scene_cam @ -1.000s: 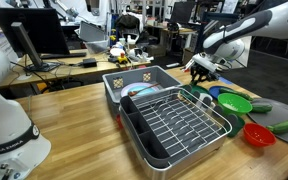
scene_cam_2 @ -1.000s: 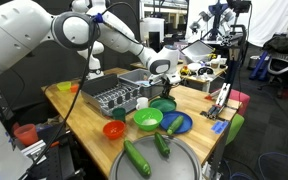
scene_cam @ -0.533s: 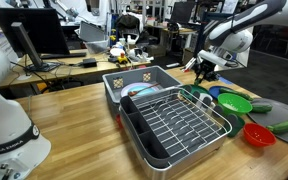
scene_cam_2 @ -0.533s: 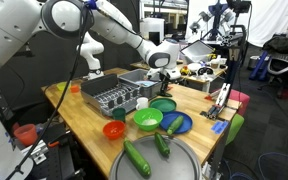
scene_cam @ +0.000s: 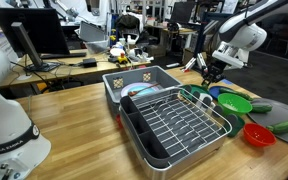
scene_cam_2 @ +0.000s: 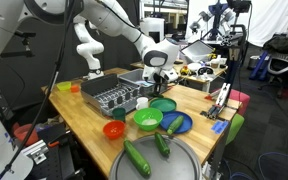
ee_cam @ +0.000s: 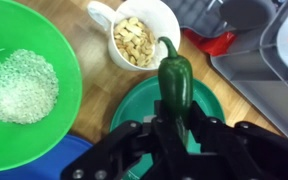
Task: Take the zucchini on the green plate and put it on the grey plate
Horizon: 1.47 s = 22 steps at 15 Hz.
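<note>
My gripper (ee_cam: 174, 128) is shut on a dark green zucchini (ee_cam: 174, 78) with a curled stem and holds it above a dark green plate (ee_cam: 132, 108). The lime-green bowl (ee_cam: 66, 50) lies to the left in the wrist view and holds a heap of white grains (ee_cam: 19, 88). In an exterior view the gripper (scene_cam_2: 166, 77) hangs above the dark green plate (scene_cam_2: 164, 104), with the lime-green bowl (scene_cam_2: 148, 120) nearer. The grey plate (scene_cam_2: 179, 165) at the table's front holds two zucchini (scene_cam_2: 137, 158). The gripper (scene_cam: 211, 73) and lime-green bowl (scene_cam: 234, 103) also show in an exterior view.
A white cup of nuts (ee_cam: 134, 38) stands just beyond the zucchini. A blue plate (scene_cam_2: 177, 124) and a red bowl (scene_cam_2: 114, 130) lie near the lime-green bowl. A grey dish rack (scene_cam_2: 112, 95) (scene_cam: 174, 120) fills the table's middle. Cluttered desks stand behind.
The arm has swung upward and the gripper has risen a little with the zucchini in it. Plates and bowls have not moved.
</note>
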Each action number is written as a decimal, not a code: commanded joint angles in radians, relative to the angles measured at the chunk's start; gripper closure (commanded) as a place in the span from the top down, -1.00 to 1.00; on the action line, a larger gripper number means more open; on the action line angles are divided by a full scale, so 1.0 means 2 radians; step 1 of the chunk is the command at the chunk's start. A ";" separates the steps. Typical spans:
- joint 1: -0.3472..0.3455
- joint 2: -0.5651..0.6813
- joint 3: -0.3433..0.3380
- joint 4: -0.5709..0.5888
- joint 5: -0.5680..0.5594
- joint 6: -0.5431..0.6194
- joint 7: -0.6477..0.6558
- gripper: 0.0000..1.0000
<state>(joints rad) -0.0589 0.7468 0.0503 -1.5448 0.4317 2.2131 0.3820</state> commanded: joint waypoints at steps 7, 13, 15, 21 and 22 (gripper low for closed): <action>-0.015 -0.084 -0.003 -0.121 -0.014 -0.063 -0.147 -0.87; -0.010 -0.073 -0.006 -0.110 -0.010 -0.061 -0.146 -0.46; -0.010 -0.072 -0.006 -0.110 -0.010 -0.061 -0.146 -0.46; -0.007 -0.085 -0.007 -0.125 -0.028 -0.059 -0.169 -0.87; -0.002 -0.095 -0.010 -0.135 -0.044 -0.053 -0.175 -0.87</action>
<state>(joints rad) -0.0784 0.6018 0.0417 -1.7672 0.3965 2.0938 0.0736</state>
